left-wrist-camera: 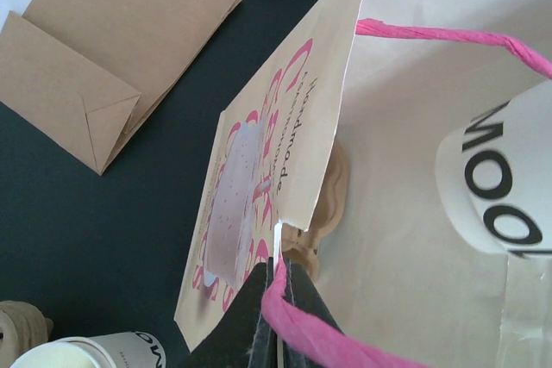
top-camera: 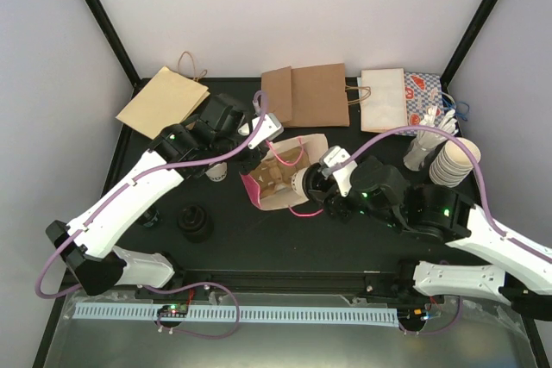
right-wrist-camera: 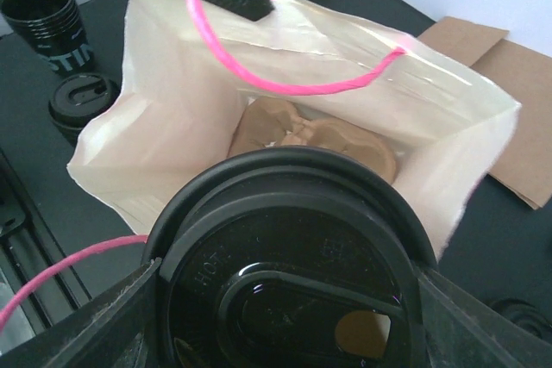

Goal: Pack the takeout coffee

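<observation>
The black tabletop [top-camera: 259, 247] carries everything. At its centre a cream paper bag [right-wrist-camera: 172, 101] with pink print stands upright, mouth opening toward the camera in the top view. Deep inside it sits a brown moulded cup carrier [right-wrist-camera: 310, 135].

The takeout coffee [right-wrist-camera: 289, 239] is at the bag's mouth, its black lid filling my right wrist view and its base pointing into the bag. I judge it light if empty and a little top-heavy if filled. The paper wall is thin and will dent under a hard squeeze. The lid is only pressed on, and its sip hole could leak while the cup is tipped like this. The safest hold is across the wall just under the rolled rim, where the lid stiffens it. That is about where my fingers appear to sit.

My right arm reaches in high from 4 o'clock, wrist turned toward 9 o'clock. My right tool [right-wrist-camera: 297, 325] is spread wide around the cup, one finger at each side of the lid, gripping it.

My left arm stretches from 8 o'clock up toward the bag's 12 o'clock edge. My left tool [left-wrist-camera: 276, 286] is pressed together there, pinching the bag's rim and the pink handle [left-wrist-camera: 448, 36] to hold the mouth open.
</observation>
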Available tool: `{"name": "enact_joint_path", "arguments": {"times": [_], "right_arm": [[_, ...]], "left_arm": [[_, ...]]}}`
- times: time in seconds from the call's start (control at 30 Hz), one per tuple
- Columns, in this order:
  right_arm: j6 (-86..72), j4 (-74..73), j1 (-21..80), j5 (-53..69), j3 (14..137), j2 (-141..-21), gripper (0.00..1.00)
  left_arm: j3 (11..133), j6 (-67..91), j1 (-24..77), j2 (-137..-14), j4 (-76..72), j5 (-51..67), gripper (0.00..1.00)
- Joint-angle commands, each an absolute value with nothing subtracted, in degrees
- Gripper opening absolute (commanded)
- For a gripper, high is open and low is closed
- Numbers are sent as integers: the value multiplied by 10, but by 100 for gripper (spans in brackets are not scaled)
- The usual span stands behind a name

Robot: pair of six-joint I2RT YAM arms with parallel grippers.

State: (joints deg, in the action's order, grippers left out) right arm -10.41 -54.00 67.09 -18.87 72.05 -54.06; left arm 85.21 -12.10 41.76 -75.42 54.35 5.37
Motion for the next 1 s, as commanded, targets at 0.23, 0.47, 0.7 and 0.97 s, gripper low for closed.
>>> {"name": "enact_joint_path", "arguments": {"times": [0.23,0.47,0.7,0.97], "right_arm": [[-11,-473,670,-124,689,-563,56],[89,-455,669,-116,673,-567,58],[158,-452,669,-164,670,-582,59],[242,-455,670,-178,656,-581,58]], "left_arm": [[867,-169,427,-751,516,67,2],[849,-187,443,-739,509,85,2],[835,-204,462,-737,512,87,2],[820,-228,468,-703,502,85,2]]}}
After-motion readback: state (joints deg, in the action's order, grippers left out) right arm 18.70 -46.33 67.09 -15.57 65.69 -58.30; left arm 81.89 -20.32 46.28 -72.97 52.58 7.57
